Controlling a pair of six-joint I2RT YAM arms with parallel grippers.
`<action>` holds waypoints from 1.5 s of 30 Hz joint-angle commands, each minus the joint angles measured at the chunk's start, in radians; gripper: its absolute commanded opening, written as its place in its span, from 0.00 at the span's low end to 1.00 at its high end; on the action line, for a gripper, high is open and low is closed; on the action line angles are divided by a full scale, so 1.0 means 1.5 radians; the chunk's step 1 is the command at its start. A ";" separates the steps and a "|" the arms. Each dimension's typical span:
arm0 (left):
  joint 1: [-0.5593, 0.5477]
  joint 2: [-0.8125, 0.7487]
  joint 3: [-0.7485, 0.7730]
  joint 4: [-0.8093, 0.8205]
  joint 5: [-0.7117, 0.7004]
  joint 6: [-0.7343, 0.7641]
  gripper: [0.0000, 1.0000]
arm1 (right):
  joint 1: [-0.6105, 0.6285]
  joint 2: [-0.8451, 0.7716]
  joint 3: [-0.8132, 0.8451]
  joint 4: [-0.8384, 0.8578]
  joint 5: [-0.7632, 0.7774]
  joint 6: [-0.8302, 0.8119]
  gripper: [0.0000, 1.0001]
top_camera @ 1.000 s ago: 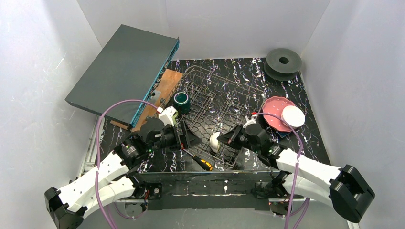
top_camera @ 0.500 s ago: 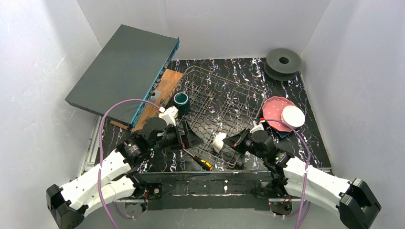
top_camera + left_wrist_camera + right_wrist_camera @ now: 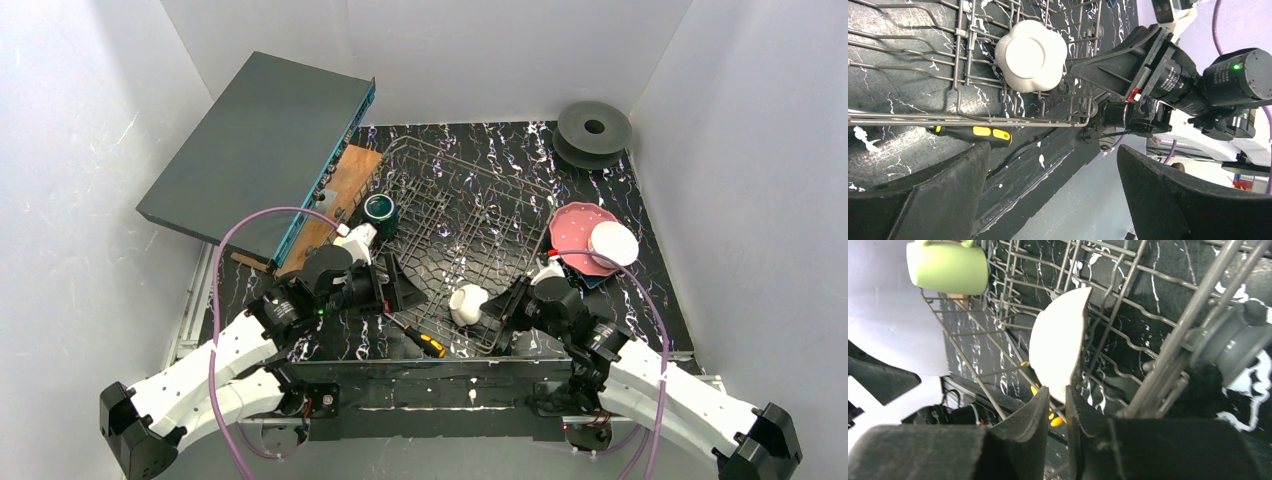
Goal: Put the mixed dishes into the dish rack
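Observation:
The small white cup [image 3: 465, 303] lies on its side on the floor of the dish rack [image 3: 470, 190], near its front edge. It also shows in the left wrist view [image 3: 1030, 55] and the right wrist view [image 3: 1055, 347]. My right gripper [image 3: 505, 303] is at the cup's right side, its narrow-gapped fingers [image 3: 1059, 395] opening at the cup's edge. My left gripper [image 3: 405, 287] is open and empty at the rack's front left corner [image 3: 1053, 150]. A dark green mug [image 3: 380, 213] stands in the rack's left side. A pale yellow-green mug [image 3: 948, 267] is at the rack's left edge.
The pink plate [image 3: 575, 240] with the white bowl [image 3: 613, 243] on it lies right of the rack, over a blue dish [image 3: 598, 279]. A screwdriver [image 3: 420, 338] lies in front of the rack. There is a black spool [image 3: 594, 130], a grey box [image 3: 260, 150] and a wooden board [image 3: 345, 180].
My right gripper drew back toward the near edge, and the cup turned but still lies on its side on the rack floor. My left gripper stayed still.

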 commanded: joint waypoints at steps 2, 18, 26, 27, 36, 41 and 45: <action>-0.003 -0.005 0.010 0.005 0.013 0.016 0.98 | 0.003 -0.039 0.086 -0.184 0.024 -0.120 0.35; -0.003 0.145 0.325 -0.179 0.005 0.308 0.98 | 0.003 -0.031 0.285 -0.355 0.193 -0.300 0.63; -0.003 0.287 0.495 -0.172 -0.025 0.497 0.98 | -0.001 0.059 0.381 -0.395 0.352 -0.344 0.72; -0.003 0.303 0.503 -0.165 -0.033 0.511 0.98 | -0.007 0.073 0.392 -0.397 0.373 -0.345 0.73; -0.003 0.303 0.386 -0.063 -0.049 0.582 0.98 | -0.313 0.228 0.471 -0.352 0.283 -0.400 0.83; -0.003 0.271 0.313 -0.021 -0.113 0.616 0.98 | -0.439 0.368 0.567 -0.367 0.283 -0.389 0.93; -0.004 0.266 0.303 -0.009 -0.110 0.619 0.98 | -0.498 0.489 0.639 -0.374 0.219 -0.428 0.86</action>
